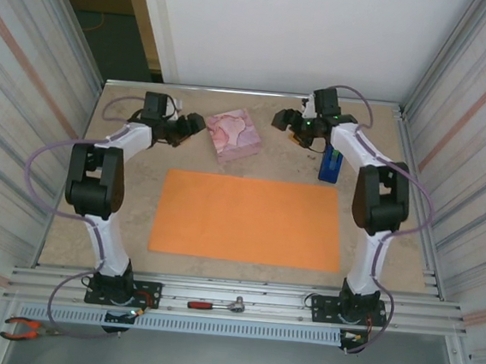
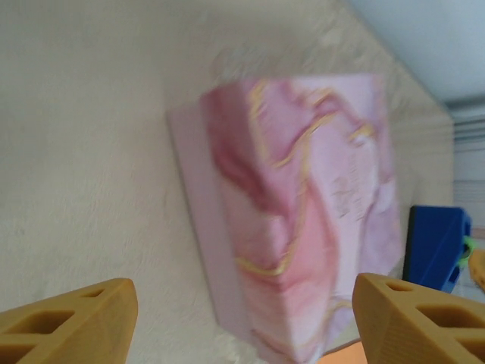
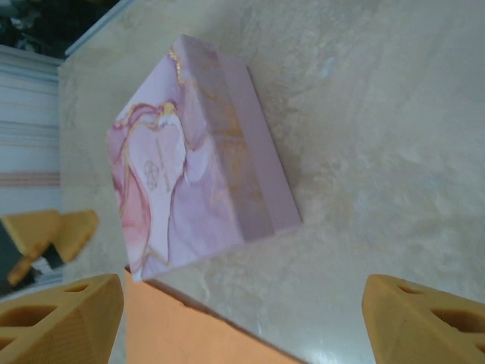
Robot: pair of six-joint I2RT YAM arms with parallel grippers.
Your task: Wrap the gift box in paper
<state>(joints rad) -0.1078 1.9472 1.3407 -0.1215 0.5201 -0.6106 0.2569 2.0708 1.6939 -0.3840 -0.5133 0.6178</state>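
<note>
Flanking the box (image 1: 233,135), your L gripper (image 1: 191,127) & R gripper (image 1: 282,120) both gape wide, holding nothing; paper (image 1: 248,219) lies flat on surface (image 1: 134,190) nearby.

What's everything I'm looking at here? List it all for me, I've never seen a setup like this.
gift box: one, pink marbled with gold veins, far middle of the table
paper: one sheet, orange, flat at the table's centre, nearer than the box
tape dispenser: one, blue, far right
red-handled tool: one, metal head, near edge, middle
pliers: one pair, orange-red handles, near left corner
table: one, beige
left arm: one, white and black, left side
right arm: one, white and black, right side
left fingers: two, tan-yellow, open, left of the box
right fingers: two, tan-yellow, open, right of the box
</note>
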